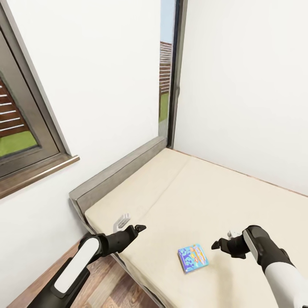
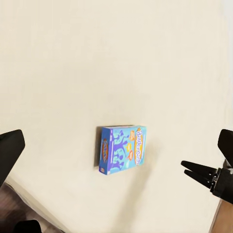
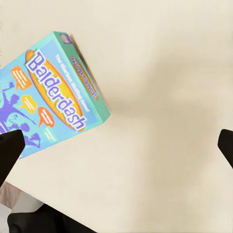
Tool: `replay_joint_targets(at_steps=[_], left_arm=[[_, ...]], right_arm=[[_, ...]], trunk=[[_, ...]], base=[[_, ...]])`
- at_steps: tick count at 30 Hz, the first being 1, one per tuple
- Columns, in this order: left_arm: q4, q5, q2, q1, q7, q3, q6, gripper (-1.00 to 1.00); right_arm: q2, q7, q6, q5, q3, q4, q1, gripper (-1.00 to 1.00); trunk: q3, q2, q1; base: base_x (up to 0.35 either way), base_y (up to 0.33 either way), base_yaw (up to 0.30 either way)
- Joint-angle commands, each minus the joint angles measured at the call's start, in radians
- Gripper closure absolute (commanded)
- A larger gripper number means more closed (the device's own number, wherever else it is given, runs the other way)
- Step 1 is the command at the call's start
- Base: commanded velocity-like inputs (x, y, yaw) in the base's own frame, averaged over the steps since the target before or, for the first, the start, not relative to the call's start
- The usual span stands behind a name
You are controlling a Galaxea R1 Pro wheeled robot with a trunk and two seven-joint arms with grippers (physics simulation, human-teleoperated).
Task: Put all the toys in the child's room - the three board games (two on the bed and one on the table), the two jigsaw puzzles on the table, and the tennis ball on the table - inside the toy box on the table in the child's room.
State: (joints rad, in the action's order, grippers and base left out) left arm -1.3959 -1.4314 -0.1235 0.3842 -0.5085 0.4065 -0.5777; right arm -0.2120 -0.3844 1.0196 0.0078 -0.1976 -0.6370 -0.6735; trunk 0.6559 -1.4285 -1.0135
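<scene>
**Both grippers open and empty over the bed, blue Balderdash box lying between them**

Seen from the head camera: a beige bed (image 1: 205,188) with a grey headboard (image 1: 115,175) set into the corner of a white-walled room, a dark-framed window (image 1: 25,128) at the left and a narrow tall window (image 1: 169,72) in the corner. Wood-plank floor (image 1: 107,286) visible below the bed's near edge.

Lying flat on the mattress near its front edge: one board game (image 1: 193,257), a small blue box with orange and purple print, lettered "Balderdash" (image 3: 56,92) in the right wrist view. Well apart from the headboard, nothing touching it.

Left gripper (image 1: 136,229) held just over the mattress's left front corner, to the left of the box, fingers spread wide in its wrist view and gripping nothing; box (image 2: 121,149) framed between the two dark fingertips (image 2: 10,150) there, with clear mattress all round.

Right gripper (image 1: 217,245) just right of the box, near but not touching. Jaws parted wide in the right wrist view, black fingertips (image 3: 9,150) at the frame's edges, empty; box lying off toward one finger rather than centred between them.
</scene>
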Motion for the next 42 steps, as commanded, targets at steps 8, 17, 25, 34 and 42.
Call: replay_joint_targets(at_steps=[8, 17, 25, 34, 42], left_arm=[[-0.002, -0.011, 0.000, 0.001, -0.010, 0.001, 0.001, -1.00], [-0.002, -0.010, 0.000, 0.001, -0.010, 0.000, 0.002, -1.00], [-0.002, -0.010, 0.000, 0.001, -0.011, 0.000, 0.002, -1.00], [-0.002, -0.010, -0.001, 0.001, -0.011, 0.000, 0.002, -1.00], [-0.002, -0.010, -0.001, 0.001, -0.011, -0.001, 0.002, -1.00]], right_arm=[[-0.004, -0.009, -0.009, 0.002, -0.004, -0.004, -0.005, -1.00], [-0.002, -0.012, -0.052, 0.000, -0.004, -0.009, -0.006, -1.00], [-0.001, -0.013, -0.084, 0.000, -0.004, -0.011, -0.008, -1.00], [0.003, -0.013, -0.135, -0.002, -0.004, -0.011, -0.010, -1.00], [0.006, -0.013, -0.152, -0.003, -0.001, -0.010, -0.010, -1.00]], trunk=[[0.007, -0.015, -0.008], [0.035, -0.078, -0.042], [0.060, -0.134, -0.073], [0.089, -0.197, -0.107], [0.114, -0.253, -0.138]], base=[[0.000, 0.000, 0.000], [0.000, 0.000, 0.000], [0.000, 0.000, 0.000], [0.000, 0.000, 0.000], [0.000, 0.000, 0.000]])
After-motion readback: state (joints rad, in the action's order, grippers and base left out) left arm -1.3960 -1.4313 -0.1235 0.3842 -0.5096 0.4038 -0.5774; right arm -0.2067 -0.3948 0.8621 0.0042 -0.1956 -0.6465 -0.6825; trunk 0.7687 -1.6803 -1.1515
